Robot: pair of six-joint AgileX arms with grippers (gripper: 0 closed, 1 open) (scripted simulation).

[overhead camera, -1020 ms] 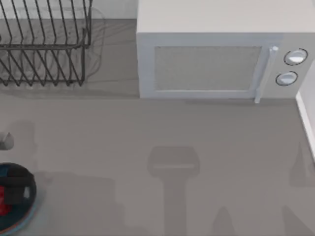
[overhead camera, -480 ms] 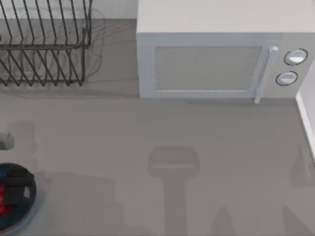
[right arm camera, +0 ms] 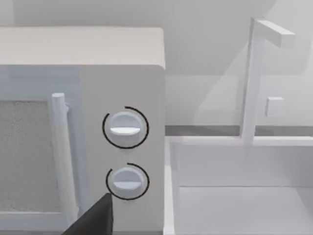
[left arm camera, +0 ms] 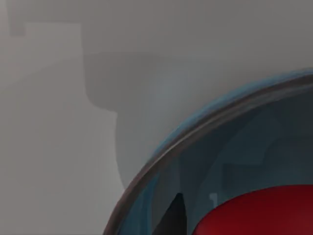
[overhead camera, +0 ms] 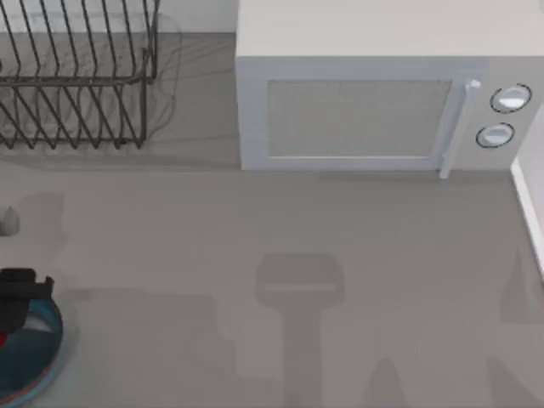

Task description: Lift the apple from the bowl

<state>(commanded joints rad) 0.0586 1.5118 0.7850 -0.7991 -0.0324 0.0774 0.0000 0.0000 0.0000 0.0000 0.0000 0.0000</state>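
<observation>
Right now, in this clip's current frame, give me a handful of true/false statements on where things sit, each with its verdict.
1. The bowl sits at the table's left edge. True.
2. The apple lies on the bare table beside the bowl. False: it is over the bowl's blue inside.
3. The microwave door is shut. True.
4. The dish rack stands right of the microwave. False: it stands to its left.
5. The left gripper is over the bowl. True.

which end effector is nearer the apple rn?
Left. The left end effector is over the bowl at the table's left edge, right by the apple. The right end effector is far off, facing the microwave's knobs.
</observation>
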